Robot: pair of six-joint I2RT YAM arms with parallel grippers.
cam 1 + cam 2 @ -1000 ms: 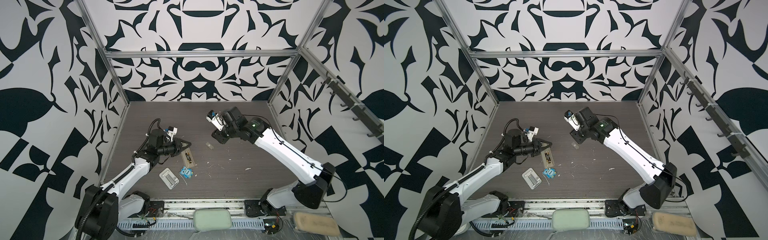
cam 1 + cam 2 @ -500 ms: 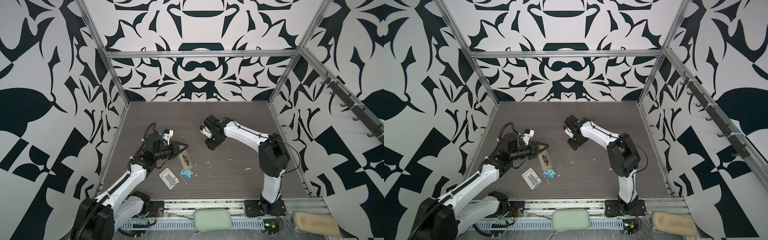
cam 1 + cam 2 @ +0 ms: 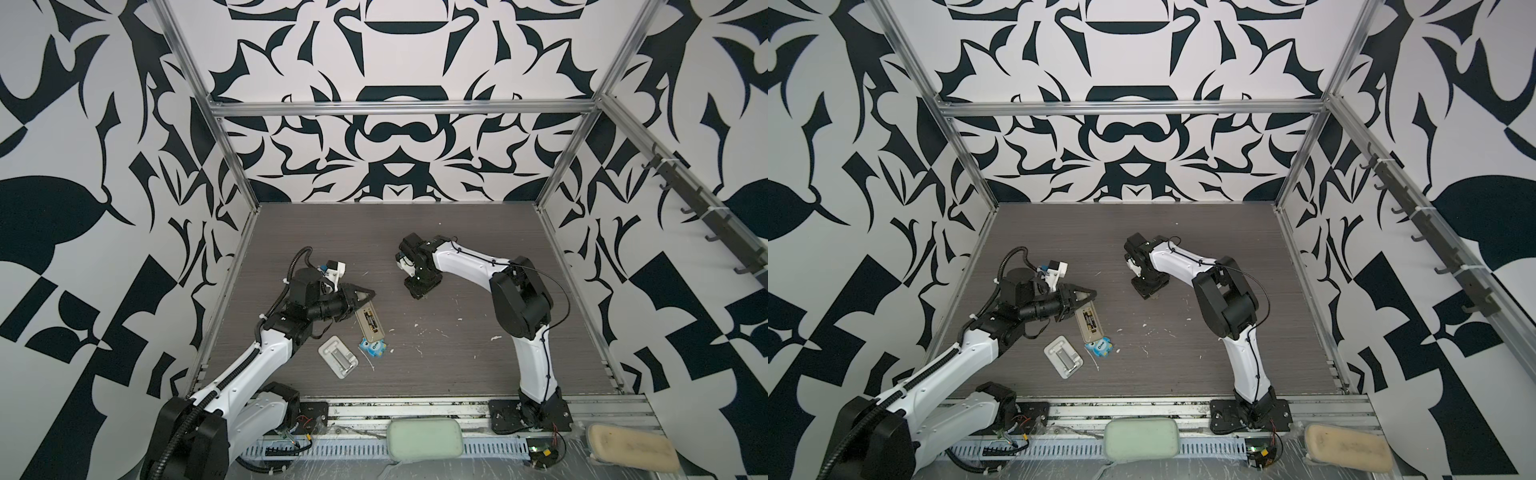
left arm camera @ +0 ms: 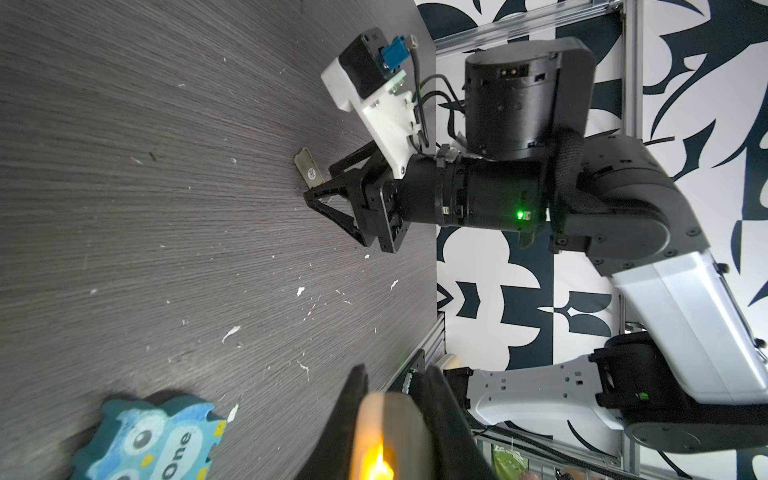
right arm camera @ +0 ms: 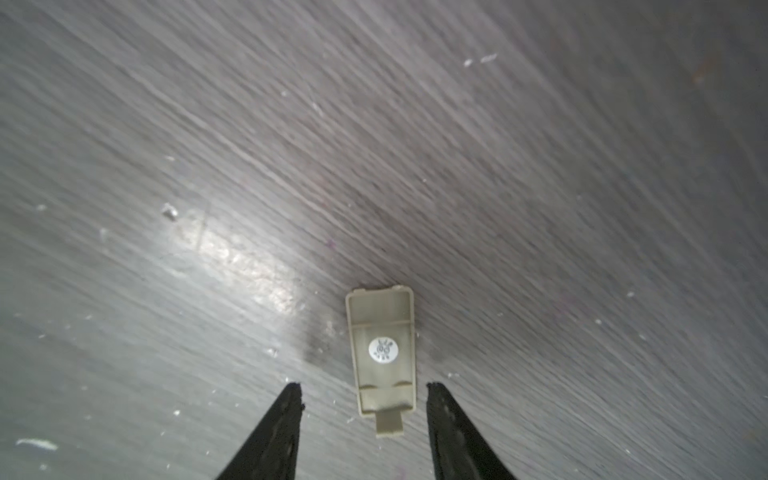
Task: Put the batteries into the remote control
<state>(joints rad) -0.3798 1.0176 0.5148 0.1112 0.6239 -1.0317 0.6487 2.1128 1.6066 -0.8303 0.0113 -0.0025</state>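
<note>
Nearest, on the front rail, sit a green pad and a tan pad. On the dark table, the first thing is a white tray with a metal piece in it. Just beside it, a bit farther in, lies a blue owl with "One" written on it.

Next comes the remote control. It is held up off the table with its beige back up, and its near end is just beside the owl. Its battery bay is open. Something dark with gold marks lies in the bay: the batteries, but I cannot tell if it is one or two. The left gripper is turned on its side, well above the table at the remote's far end. In the left wrist view its two fingers are nearly closed, with the beige edge of the remote squeezed between them.

Farther back, and well apart to the right, the right gripper points down at the table. Its jaws are about half open and hold nothing. Between its tips, not touching them, a small beige lid lies flat on the table. Its inside faces up, and it has a round white sticker on it.
</note>
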